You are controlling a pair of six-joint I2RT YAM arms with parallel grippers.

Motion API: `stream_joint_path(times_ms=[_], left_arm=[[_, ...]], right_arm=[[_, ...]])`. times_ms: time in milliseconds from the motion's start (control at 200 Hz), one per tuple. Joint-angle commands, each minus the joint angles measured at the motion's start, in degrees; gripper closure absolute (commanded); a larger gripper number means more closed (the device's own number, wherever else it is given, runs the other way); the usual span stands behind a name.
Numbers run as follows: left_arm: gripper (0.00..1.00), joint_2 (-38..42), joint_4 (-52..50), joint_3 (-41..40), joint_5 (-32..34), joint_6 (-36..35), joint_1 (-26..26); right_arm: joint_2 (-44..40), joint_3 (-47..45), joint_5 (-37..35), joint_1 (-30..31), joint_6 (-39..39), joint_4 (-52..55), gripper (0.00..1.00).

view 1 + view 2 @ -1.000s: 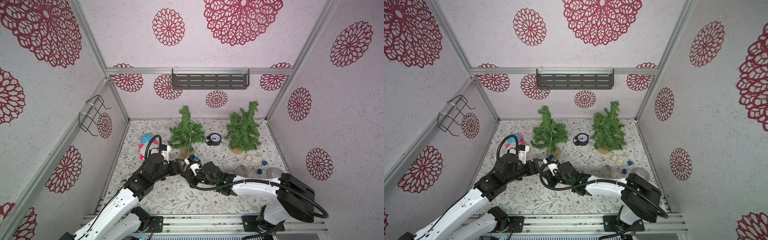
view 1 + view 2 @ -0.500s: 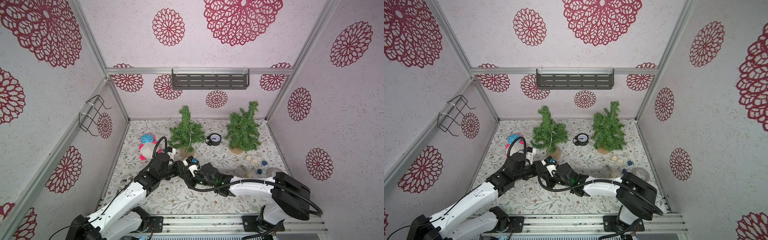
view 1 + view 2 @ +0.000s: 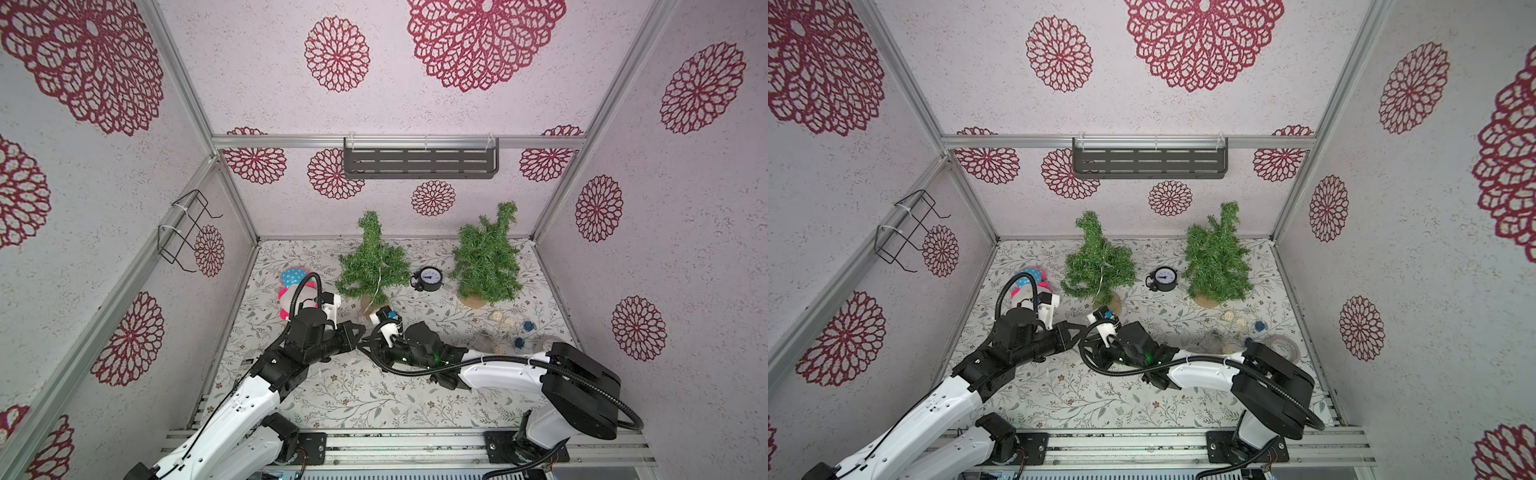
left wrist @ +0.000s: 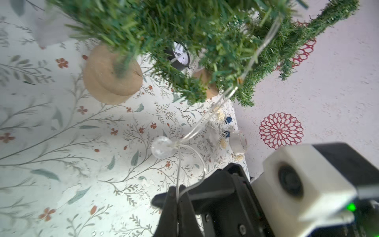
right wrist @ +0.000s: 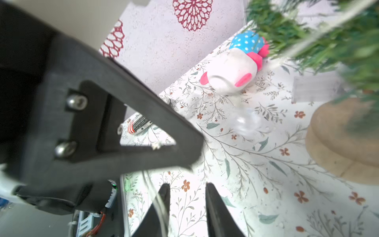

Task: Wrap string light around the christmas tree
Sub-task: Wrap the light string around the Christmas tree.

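Two grippers meet just in front of the left-hand green tinsel christmas tree [image 3: 372, 266]. The left gripper [image 4: 177, 187] is clenched on the clear-wire string light [image 4: 162, 147], which runs up into the branches. The right gripper [image 5: 186, 184] stands alongside, jaws apart, gripping nothing: evidently a handover so the wrapping can go on.
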State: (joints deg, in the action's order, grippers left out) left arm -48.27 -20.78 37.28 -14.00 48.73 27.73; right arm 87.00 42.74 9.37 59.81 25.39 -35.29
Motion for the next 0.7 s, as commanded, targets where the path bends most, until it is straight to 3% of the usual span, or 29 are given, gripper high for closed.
stream_joint_path(times_ms=[0, 210, 360, 460, 575, 696], left_arm=[[1.00, 0.9, -7.0, 2.0, 3.1, -3.0, -3.3], [1.00, -4.2, -9.7, 6.3, 3.5, -8.3, -5.7], [1.00, -7.8, -14.9, 10.4, 9.8, -14.3, -7.3], [1.00, -9.2, -16.1, 14.3, 13.0, -18.0, -8.6], [1.00, -12.2, -16.5, 18.1, 14.7, -22.5, -8.8], [1.00, -15.2, -19.1, 23.2, 18.8, -28.4, -9.7]], right_arm=[[-6.0, 0.8, 0.5, -2.7, 1.2, 1.9, 0.50], [-9.8, 7.4, -3.9, -8.5, -3.3, 14.7, 0.40], [-10.0, 14.1, -6.9, -11.8, -8.9, 19.6, 0.38], [-8.3, 20.1, -10.9, -14.5, -11.9, 22.9, 0.37], [-4.3, 28.2, -10.9, -18.0, -13.3, 25.4, 0.36], [0.4, 35.5, -7.6, -18.6, -17.2, 26.4, 0.24]])
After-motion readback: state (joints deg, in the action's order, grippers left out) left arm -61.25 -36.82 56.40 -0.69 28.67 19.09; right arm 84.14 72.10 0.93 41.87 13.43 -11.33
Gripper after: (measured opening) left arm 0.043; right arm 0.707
